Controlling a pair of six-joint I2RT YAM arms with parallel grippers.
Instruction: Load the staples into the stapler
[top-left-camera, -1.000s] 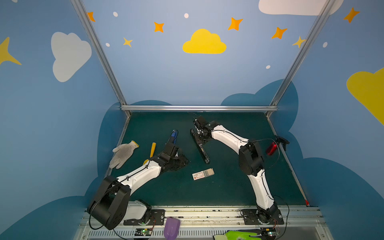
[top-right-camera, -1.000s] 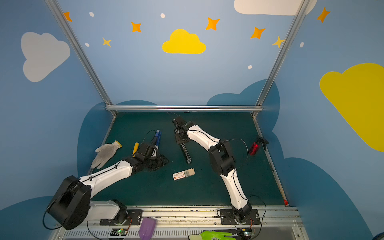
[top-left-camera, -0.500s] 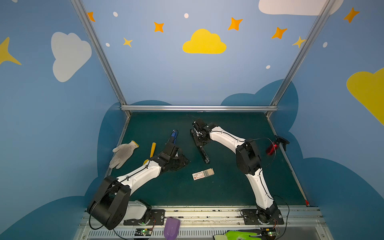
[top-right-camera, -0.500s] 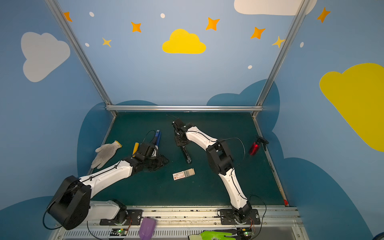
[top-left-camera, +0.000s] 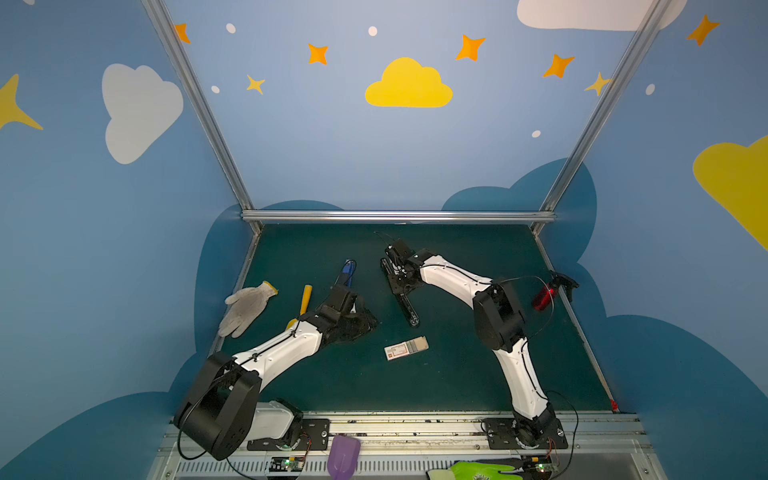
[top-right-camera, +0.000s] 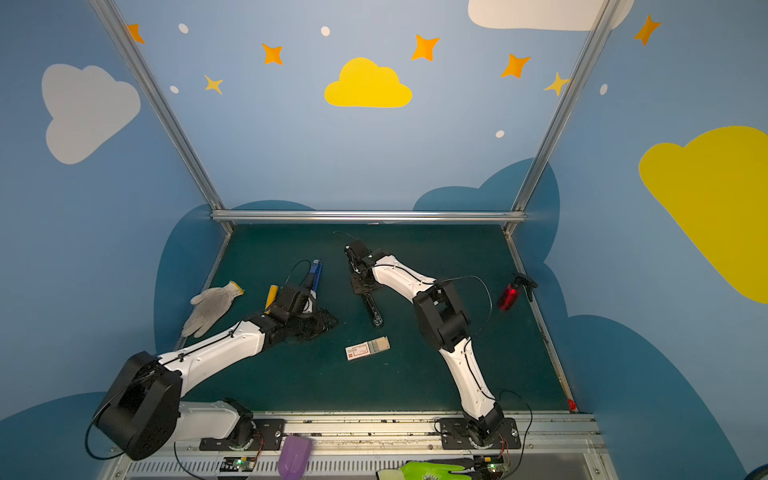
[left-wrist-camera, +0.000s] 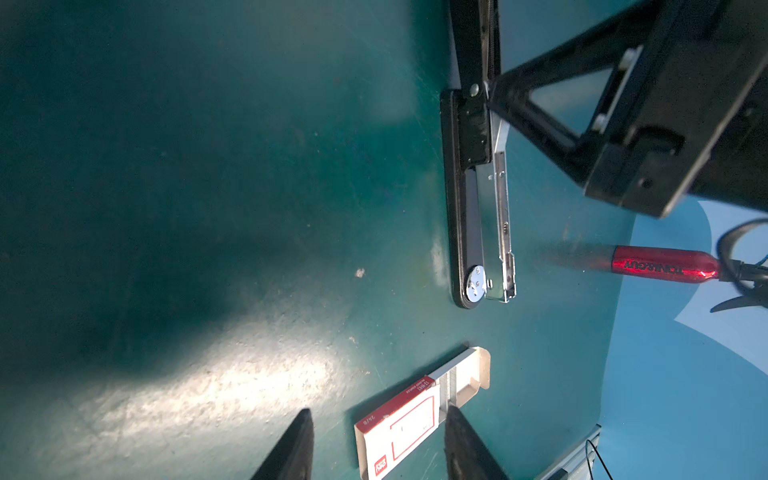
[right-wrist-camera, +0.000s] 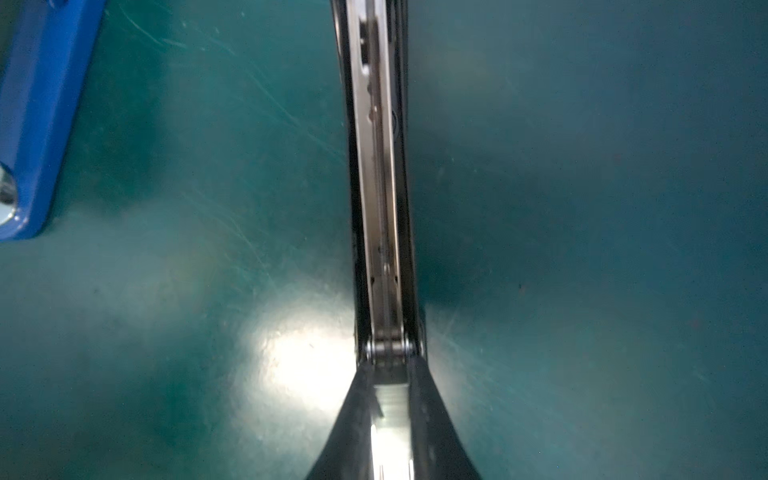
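The right elbow (top-left-camera: 496, 316) was held nearly in place, right tool (right-wrist-camera: 388, 359) kept clenched at the hinge of the opened stapler (left-wrist-camera: 478, 208), staples (left-wrist-camera: 451, 384) left untouched just ahead of the released left tool (left-wrist-camera: 378, 411), so loading is judged pending.

Top views look down over the whole mat (top-left-camera: 457, 382); both close wrist views share the stapler (left-wrist-camera: 469, 216) (right-wrist-camera: 376, 166).

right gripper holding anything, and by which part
The right gripper clamps the opened stapler at its hinge end; the left gripper holds nothing.
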